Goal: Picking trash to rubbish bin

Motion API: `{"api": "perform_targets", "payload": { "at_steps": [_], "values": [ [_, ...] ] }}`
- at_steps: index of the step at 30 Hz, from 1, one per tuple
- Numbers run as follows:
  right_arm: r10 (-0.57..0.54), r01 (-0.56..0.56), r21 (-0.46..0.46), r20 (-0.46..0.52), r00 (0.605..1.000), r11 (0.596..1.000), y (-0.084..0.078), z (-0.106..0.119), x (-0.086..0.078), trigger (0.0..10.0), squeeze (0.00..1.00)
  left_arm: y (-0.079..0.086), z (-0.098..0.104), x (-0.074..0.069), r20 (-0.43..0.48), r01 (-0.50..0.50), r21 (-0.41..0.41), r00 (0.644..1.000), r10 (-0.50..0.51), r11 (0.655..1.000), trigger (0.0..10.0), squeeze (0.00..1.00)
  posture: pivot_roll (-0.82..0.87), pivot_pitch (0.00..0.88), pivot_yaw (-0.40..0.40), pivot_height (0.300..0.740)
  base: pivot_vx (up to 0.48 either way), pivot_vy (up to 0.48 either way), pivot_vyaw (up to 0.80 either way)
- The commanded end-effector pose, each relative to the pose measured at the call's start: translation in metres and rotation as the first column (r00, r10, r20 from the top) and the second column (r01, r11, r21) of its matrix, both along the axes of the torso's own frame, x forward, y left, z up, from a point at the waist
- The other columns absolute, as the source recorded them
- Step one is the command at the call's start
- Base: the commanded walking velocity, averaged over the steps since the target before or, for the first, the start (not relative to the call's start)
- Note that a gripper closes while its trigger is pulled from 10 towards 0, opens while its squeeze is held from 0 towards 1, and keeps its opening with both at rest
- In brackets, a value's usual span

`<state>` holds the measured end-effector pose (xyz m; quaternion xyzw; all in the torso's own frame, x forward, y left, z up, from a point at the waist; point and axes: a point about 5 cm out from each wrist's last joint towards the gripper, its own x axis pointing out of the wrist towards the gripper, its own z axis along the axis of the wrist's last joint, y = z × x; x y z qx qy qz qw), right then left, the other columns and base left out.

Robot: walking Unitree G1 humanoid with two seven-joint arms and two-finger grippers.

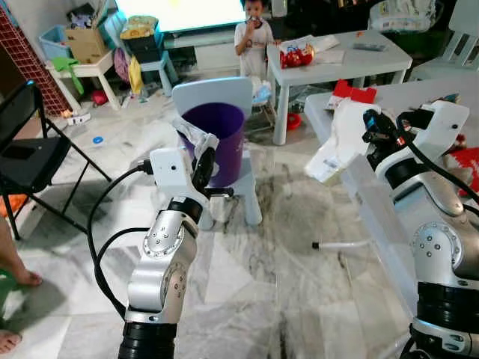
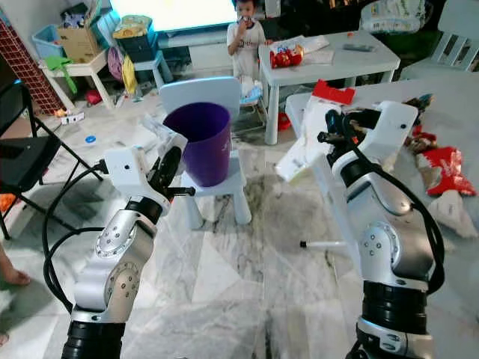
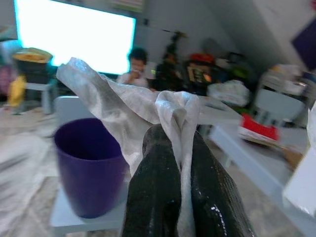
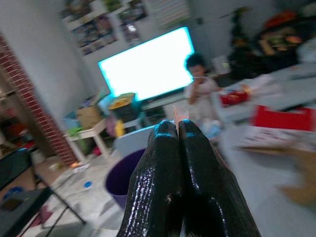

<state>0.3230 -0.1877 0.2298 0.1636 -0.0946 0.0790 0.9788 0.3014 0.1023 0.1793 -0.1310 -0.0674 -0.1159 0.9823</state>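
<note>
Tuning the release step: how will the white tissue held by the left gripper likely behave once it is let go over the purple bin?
Probably floppy: the tissue drapes and creases over the left gripper. Likely very light, so it may flutter rather than drop straight. Its folds could snag on the fingers beside the purple bin.

— Any wording legible in this living-room scene?
— None. The white wrapper [image 1: 334, 149] carries a small dark printed patch, perhaps a label, too blurred to read.
— The red packets [image 2: 441, 167] on the table [image 2: 456, 112]?
— Print too small to make out.
</note>
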Motion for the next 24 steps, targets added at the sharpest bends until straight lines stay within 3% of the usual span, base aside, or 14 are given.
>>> {"api": "perform_targets", "payload": {
  "at_steps": [1, 8, 24],
  "values": [
    [0.042, -0.042, -0.004, 0.026, 0.999, 0.999, 0.0128, 0.0066, 0.0005, 0.0, 0.00, 0.0113, -0.0003, 0.0002, -0.001, -0.039, 0.009, 0.999, 0.039, 0.999, 0.0, 0.00, -0.02, 0.065, 0.036, 0.740, 0.390, 0.000, 0.43],
    [0.048, -0.048, -0.004, 0.026, 0.999, 0.999, 0.0138, 0.0063, 0.0013, 0.0, 0.00, 0.0113, 0.0000, 0.0002, 0.001, -0.040, 0.011, 0.999, 0.040, 0.999, 0.0, 0.00, -0.02, 0.065, 0.036, 0.740, 0.390, 0.000, 0.42],
    [0.047, -0.047, -0.001, 0.023, 0.999, 0.999, 0.0143, 0.0058, 0.0020, 0.0, 0.00, 0.0106, -0.0016, -0.0001, -0.006, -0.041, 0.007, 0.999, 0.041, 0.999, 0.0, 0.00, -0.02, 0.070, 0.032, 0.740, 0.391, 0.000, 0.00]
  ]
}}
